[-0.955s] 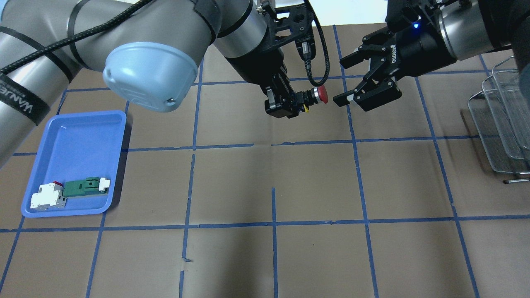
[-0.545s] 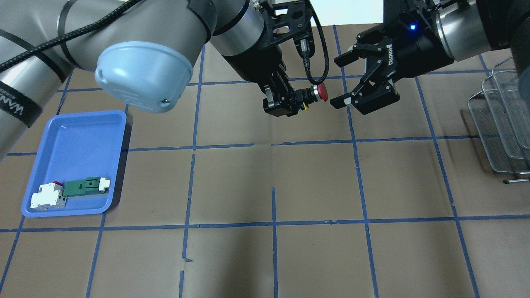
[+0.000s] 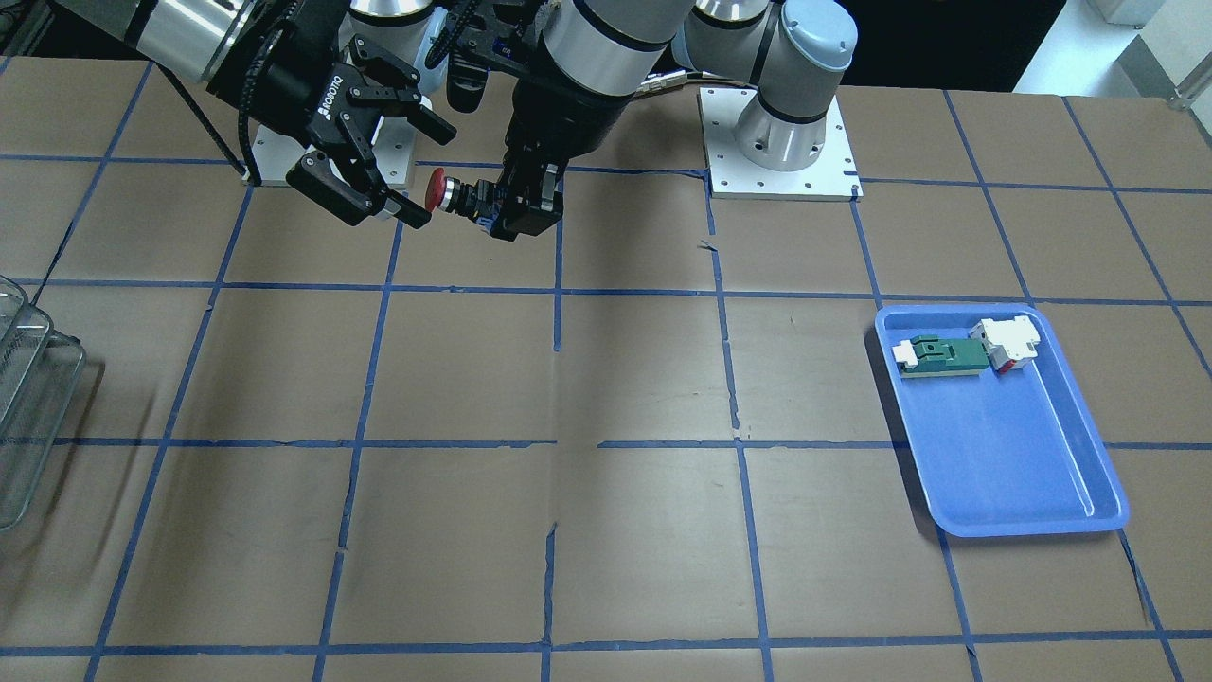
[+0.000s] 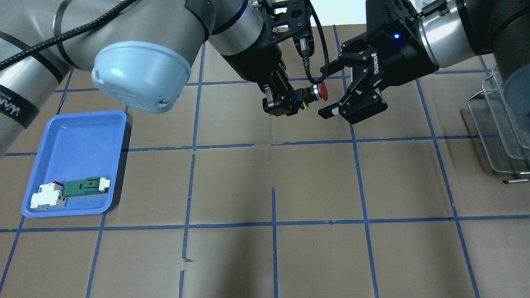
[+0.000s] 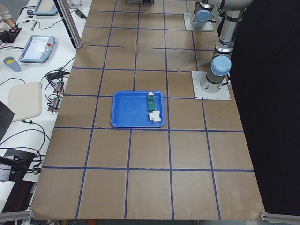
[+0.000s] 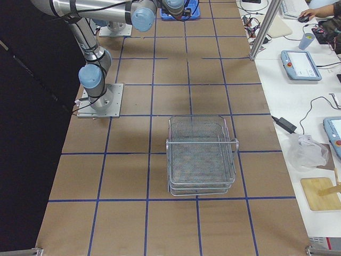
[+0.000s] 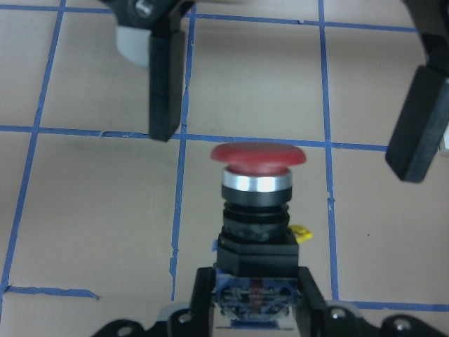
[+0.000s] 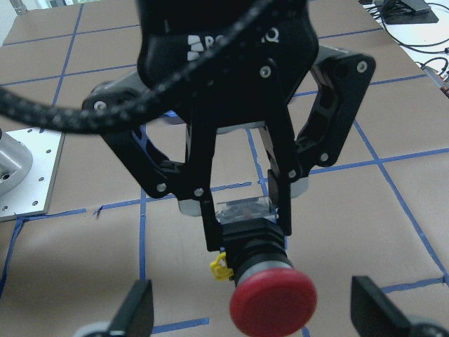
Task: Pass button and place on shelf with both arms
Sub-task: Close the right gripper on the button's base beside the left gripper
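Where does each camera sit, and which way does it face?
Front-facing: across the table, facing the robot; left arm, right arm, both bases.
Overhead: behind the robot's shoulders, forward-down; left gripper holding the button, right gripper open.
Exterior left: table's left end; arm bases, blue tray.
Exterior right: right end; arm bases, wire shelf.
Left wrist: looks past the button at the right gripper's fingers.
Right wrist: faces the button's cap, left gripper behind.
Shared: both wrist views see the button from opposite ends.

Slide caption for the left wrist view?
Left gripper holds the button by its rear; right gripper, fingers open, flanks the red cap.
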Robot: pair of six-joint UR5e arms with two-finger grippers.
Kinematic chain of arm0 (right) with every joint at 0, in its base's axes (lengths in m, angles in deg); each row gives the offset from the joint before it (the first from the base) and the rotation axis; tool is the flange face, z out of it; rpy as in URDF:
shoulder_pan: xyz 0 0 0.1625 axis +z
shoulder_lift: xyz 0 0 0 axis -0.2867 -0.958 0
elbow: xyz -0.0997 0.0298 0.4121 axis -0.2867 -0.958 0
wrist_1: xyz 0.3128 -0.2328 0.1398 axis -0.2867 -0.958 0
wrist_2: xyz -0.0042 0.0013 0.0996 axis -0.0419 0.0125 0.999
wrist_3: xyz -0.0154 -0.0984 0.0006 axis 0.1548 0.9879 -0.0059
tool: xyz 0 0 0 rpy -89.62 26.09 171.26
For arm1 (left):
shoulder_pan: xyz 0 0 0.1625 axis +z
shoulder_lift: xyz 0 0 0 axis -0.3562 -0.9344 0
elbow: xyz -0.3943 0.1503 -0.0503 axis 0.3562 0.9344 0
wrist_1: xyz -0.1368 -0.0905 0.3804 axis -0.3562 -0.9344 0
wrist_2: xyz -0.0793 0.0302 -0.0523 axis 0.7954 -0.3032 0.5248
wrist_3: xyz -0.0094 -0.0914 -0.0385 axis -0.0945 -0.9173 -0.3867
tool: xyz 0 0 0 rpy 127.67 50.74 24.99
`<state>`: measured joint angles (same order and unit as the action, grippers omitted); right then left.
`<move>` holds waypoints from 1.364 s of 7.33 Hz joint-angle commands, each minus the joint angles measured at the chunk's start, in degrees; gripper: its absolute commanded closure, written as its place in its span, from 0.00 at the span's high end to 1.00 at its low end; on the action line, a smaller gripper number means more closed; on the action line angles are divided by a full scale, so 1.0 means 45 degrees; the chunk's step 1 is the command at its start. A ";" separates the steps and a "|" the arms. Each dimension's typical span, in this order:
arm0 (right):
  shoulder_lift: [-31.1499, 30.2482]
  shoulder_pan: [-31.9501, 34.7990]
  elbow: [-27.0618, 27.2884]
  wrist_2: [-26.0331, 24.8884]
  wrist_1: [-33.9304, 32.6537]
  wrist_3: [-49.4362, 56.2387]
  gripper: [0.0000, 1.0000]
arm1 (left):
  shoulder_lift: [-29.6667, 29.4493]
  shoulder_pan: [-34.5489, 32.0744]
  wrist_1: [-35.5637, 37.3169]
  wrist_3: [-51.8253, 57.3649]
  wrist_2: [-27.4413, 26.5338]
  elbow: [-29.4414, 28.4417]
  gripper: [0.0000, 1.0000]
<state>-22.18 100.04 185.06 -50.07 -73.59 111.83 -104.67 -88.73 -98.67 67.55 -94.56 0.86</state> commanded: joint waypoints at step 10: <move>0.0001 0.0396 -0.0018 -0.0110 0.0106 -0.0074 0.10 | 0.0558 -0.0039 -0.0137 0.0034 -0.0030 0.0380 0.00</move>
<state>-22.16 101.84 185.00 -50.39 -73.10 111.46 -102.18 -88.93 -99.19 67.71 -94.64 2.56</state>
